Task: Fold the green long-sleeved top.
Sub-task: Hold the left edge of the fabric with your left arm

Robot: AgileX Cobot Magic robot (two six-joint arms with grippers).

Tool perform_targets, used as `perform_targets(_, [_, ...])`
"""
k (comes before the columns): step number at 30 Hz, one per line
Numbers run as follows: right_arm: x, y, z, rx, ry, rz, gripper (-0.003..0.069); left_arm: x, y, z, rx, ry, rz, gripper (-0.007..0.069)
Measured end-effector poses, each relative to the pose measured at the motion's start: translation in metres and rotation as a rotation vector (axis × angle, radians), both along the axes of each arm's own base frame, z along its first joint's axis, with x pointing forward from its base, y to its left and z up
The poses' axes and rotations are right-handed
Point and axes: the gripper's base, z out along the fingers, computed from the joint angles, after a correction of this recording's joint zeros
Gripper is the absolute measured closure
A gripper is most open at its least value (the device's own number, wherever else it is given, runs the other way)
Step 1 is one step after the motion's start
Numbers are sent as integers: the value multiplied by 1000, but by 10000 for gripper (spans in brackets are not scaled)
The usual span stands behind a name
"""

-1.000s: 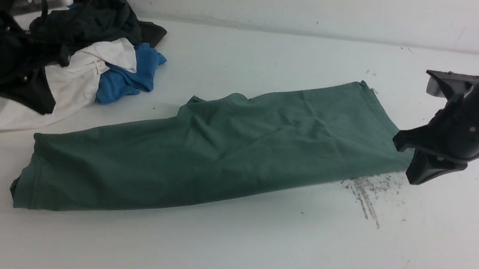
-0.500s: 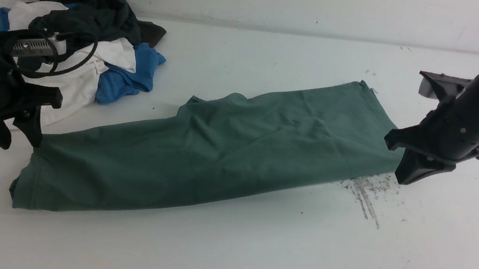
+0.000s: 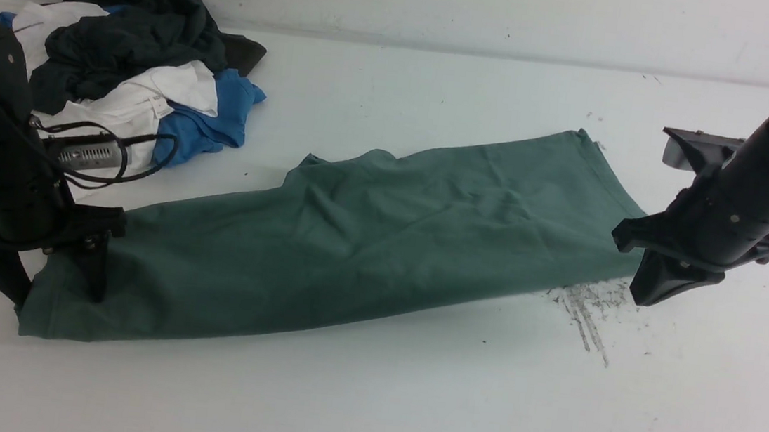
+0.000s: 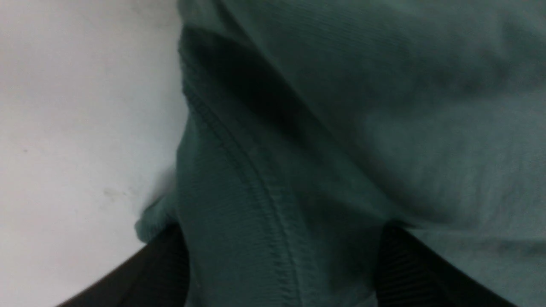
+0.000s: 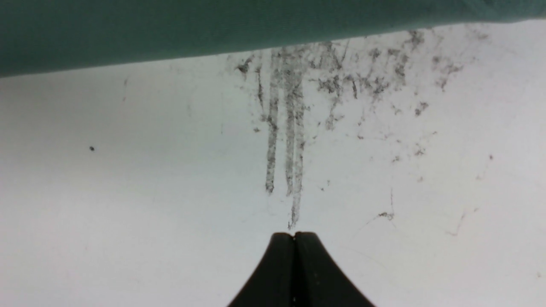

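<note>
- Count first: one green top, one heap of other clothes, two grippers, one patch of scuff marks, all on one white table.
- Far left, my left gripper is down at the top's near-left end.
- My fingers there are spread wide. The left wrist view shows a stitched fold of green cloth lying between them, not pinched.
- Behind that arm, at the table's far-left corner, sits the heap: dark, white and blue cloth tangled together. I can't count the garments in it. It lies apart from the top.
- Across the middle stretches the top, folded into one long band and lying flat on the table.
- Its long axis runs on a slant, from near left up to far right. Which end is the neck I can't tell.
- Just past the top's right end, near side, come the scuff marks, dark streaks on bare table.
- Far right, my right gripper is just beside that end of the top, above the scuffs.
- Its fingers are pressed tight together with nothing between them; the right wrist view shows only bare table ahead and the green edge beyond.
</note>
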Motion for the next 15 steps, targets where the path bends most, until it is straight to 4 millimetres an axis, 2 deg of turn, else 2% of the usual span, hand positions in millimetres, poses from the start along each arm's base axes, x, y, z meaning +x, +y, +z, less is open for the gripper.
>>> perform_targets(6, [0, 0, 0, 1, 0, 1, 673, -1, 5, -6, 45, 26, -18, 81])
perform_targets(10, [-1, 1, 0, 16, 13, -2, 673, 0, 4, -6, 43, 25, -16, 118])
perform_targets(14, [-4, 2, 0, 26, 39, 6, 673, 1, 1, -8, 11, 29, 8, 338])
perform_targets(15, [-4, 2, 0, 26, 38, 9, 673, 1, 1, -8, 11, 29, 7, 351])
